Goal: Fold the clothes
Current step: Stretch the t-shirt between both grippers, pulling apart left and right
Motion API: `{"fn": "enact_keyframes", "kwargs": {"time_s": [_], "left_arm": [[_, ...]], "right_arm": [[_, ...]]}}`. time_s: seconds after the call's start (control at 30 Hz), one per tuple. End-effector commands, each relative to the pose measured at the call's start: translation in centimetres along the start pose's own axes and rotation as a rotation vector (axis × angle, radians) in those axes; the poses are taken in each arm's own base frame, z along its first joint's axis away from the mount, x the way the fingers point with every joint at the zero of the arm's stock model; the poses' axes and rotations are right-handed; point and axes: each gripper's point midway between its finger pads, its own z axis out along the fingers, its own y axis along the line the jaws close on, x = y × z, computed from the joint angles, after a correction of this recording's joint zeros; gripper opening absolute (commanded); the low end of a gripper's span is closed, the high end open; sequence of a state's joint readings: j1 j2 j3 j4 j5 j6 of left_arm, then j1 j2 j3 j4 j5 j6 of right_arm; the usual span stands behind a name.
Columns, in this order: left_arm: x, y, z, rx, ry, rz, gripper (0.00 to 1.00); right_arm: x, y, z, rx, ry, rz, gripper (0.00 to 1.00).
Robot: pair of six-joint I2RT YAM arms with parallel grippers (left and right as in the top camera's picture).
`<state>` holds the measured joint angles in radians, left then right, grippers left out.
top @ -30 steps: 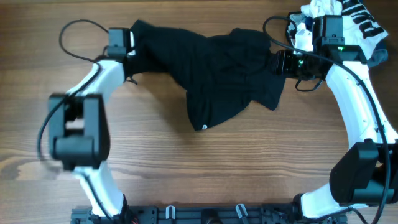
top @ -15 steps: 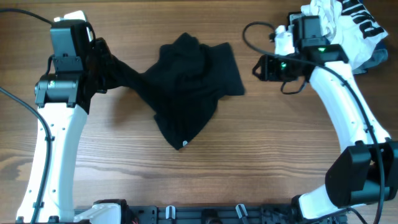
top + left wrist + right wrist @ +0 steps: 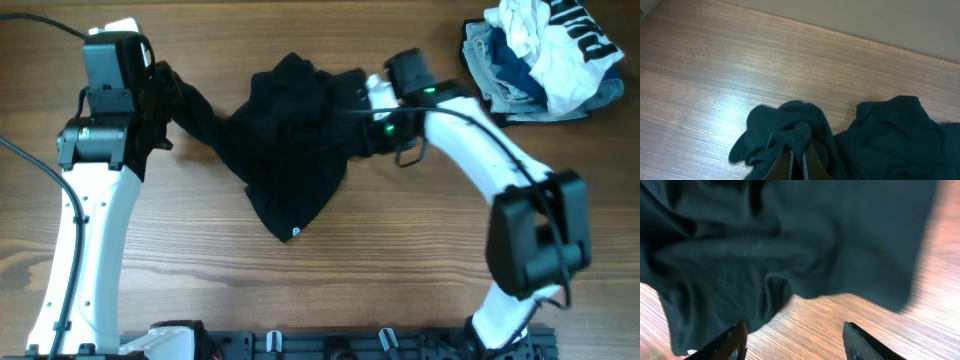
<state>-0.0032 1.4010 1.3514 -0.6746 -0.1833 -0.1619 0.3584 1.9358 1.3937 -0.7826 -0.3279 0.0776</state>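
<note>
Overhead view showing the black garment heaped toward the far edge

The black garment (image 3: pixel 300 150) is lying crumpled at the middle of the desk (image 3: pixel 420 280), nearer the far edge. Its small white logo (image 3: pixel 296 233) is facing up at the tip that points to the near edge. One narrow end is stretching toward the far left corner, where the left gripper (image 3: pixel 165 95) is meeting it. Only the left wrist view is showing the grip: the closed fingers (image 3: pixel 782 170) are pinching a ribbed fold of fabric. The right gripper (image 3: pixel 358 125) is hovering at the garment's right side. The right wrist view is showing it spread wide, holding nothing, above cloth and wood. A pile of other clothes (image 3: pixel 540 55) is sitting in the far right corner.
</note>
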Motion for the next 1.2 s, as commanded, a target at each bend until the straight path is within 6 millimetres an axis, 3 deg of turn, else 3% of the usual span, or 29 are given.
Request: {"fn": "enact_keyframes", "kwargs": {"time_s": [0.0, 0.13, 0.5, 0.53, 0.57, 0.6, 0.73, 0.8, 0.97, 1.0, 1.17], "left_arm": [[-0.2, 0.3, 0.1, -0.012, -0.004, -0.006, 0.04], [-0.2, 0.3, 0.1, -0.012, -0.005, -0.006, 0.04], [-0.1, 0.4, 0.1, -0.013, -0.001, -0.006, 0.04], [0.0, 0.4, 0.1, -0.014, 0.002, -0.005, 0.04], [0.0, 0.4, 0.1, -0.013, 0.003, -0.005, 0.04], [0.1, 0.4, 0.1, -0.014, 0.006, -0.004, 0.04], [0.3, 0.4, 0.1, -0.017, 0.013, -0.002, 0.04], [0.3, 0.4, 0.1, -0.016, 0.012, -0.003, 0.04], [0.4, 0.5, 0.1, -0.017, 0.016, -0.002, 0.04], [0.6, 0.5, 0.0, -0.019, 0.024, 0.000, 0.04], [1.9, 0.8, 0.0, -0.032, 0.078, 0.011, 0.04]], "right_arm": [[1.8, 0.5, 3.5, 0.038, 0.081, 0.003, 0.63], [1.7, 1.2, 4.9, 0.037, 0.080, -0.005, 0.63], [-0.4, -0.8, 7.5, 0.127, -0.005, 0.052, 0.62], [-0.8, -0.8, 7.5, 0.128, -0.020, 0.050, 0.53], [-1.2, -0.9, 7.5, 0.133, -0.035, 0.053, 0.21], [-1.6, -1.2, 7.4, 0.150, -0.056, 0.070, 0.04], [-2.7, -1.7, 6.3, 0.165, -0.094, 0.101, 0.04], [-3.7, -2.2, 4.3, 0.166, -0.127, 0.122, 0.05], [-6.2, -4.7, -5.4, 0.154, -0.235, 0.164, 0.04], [-6.3, -5.6, -9.3, 0.145, -0.261, 0.172, 0.04], [-4.8, -7.0, -16.4, 0.095, -0.295, 0.187, 0.04]]}}
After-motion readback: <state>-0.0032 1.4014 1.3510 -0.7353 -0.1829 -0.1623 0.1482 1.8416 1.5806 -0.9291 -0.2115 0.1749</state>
